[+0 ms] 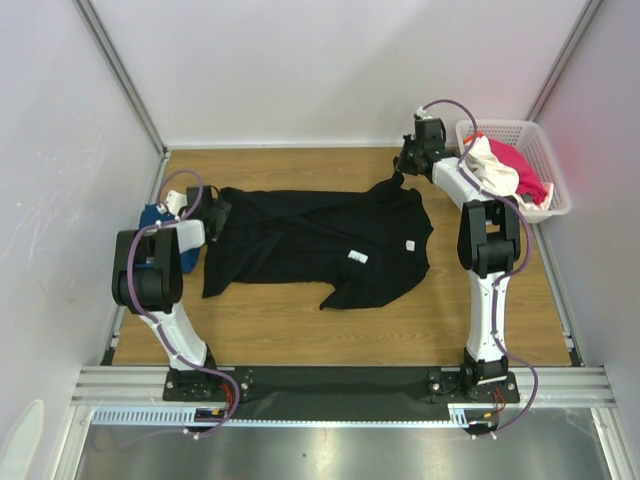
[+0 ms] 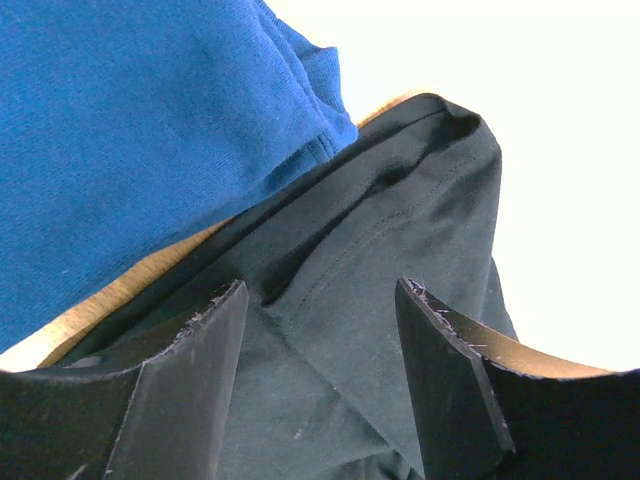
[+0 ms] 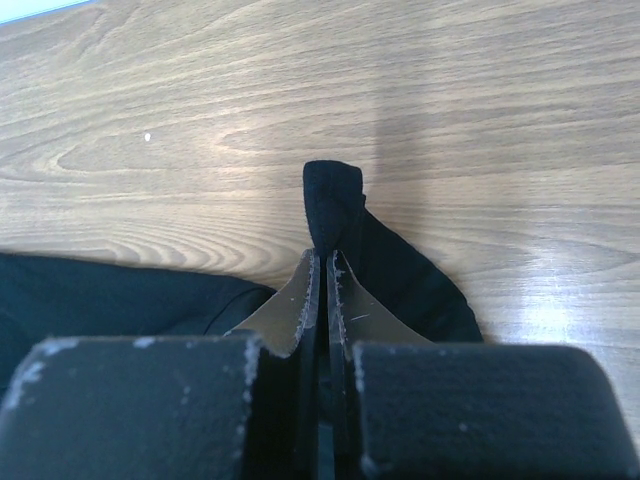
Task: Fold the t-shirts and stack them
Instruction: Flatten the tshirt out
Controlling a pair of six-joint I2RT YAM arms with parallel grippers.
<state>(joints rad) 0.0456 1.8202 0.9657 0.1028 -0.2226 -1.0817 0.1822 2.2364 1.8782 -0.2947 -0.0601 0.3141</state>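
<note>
Wrist views reveal right fingers (image 3: 296, 312) pinching black t-shirt (image 3: 338, 200), left fingers (image 2: 190, 345) spread over it.

You have bare wood along the table's (image 1: 300, 330) near edge, between the black shirt (image 1: 320, 240) and the arm bases, and another open strip along the far edge behind the shirt. That shirt covers the middle. At the left edge the blue shirt (image 1: 150, 218) sits bunched beside the left arm (image 1: 150, 275), touching the black one, so that side is crowded. The far right corner is blocked by the basket (image 1: 548, 165), heaped above its rim with a white shirt (image 1: 490, 172) and a pink shirt (image 1: 527, 175); the right arm (image 1: 487, 240) stands just beside it. Walls (image 1: 330, 70) close the left, far and right sides.
</note>
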